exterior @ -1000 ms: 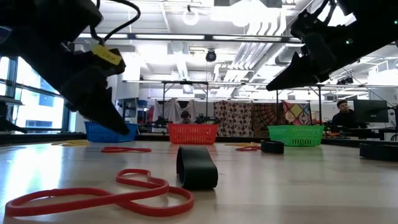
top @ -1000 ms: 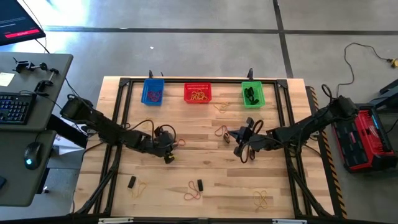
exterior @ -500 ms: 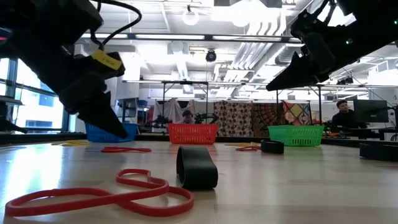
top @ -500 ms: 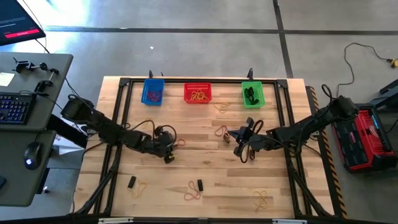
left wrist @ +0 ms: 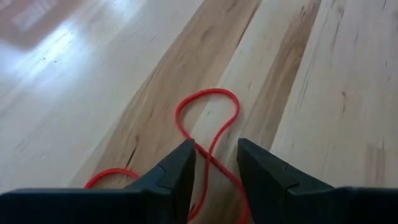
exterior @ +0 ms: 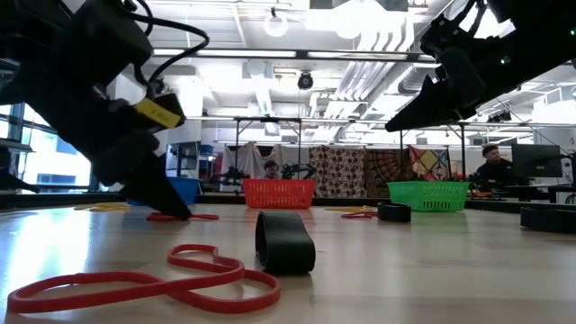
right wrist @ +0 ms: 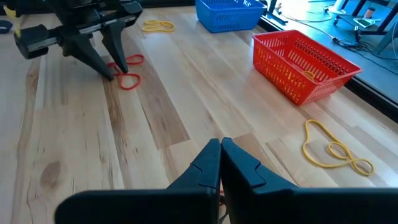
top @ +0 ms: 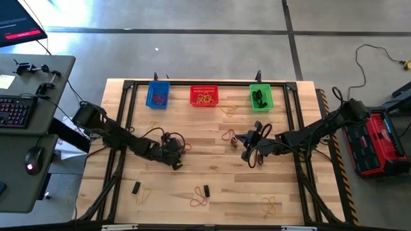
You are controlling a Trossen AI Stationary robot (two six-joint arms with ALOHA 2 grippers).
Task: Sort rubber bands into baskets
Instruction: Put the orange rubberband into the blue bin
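Your thin red rubber band [left wrist: 208,121], twisted into a figure-eight, lies on the pale wood-plank table [top: 212,167] left of centre in the high view. The left gripper [left wrist: 214,163] straddles it, fingers spread. The right gripper [right wrist: 220,154], mid-right, has its fingers pressed together.

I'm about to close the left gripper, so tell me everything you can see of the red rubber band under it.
The red rubber band is a thin loop, rubbery-looking, twisted so that it crosses itself, one rounded lobe lying ahead of the left gripper. It lies flat on the pale wooden table, left of centre in the high view. The gripper's open fingers straddle the crossing strand, tips down at the wood; whether they touch the band cannot be told. Another curve of red shows beside one finger.
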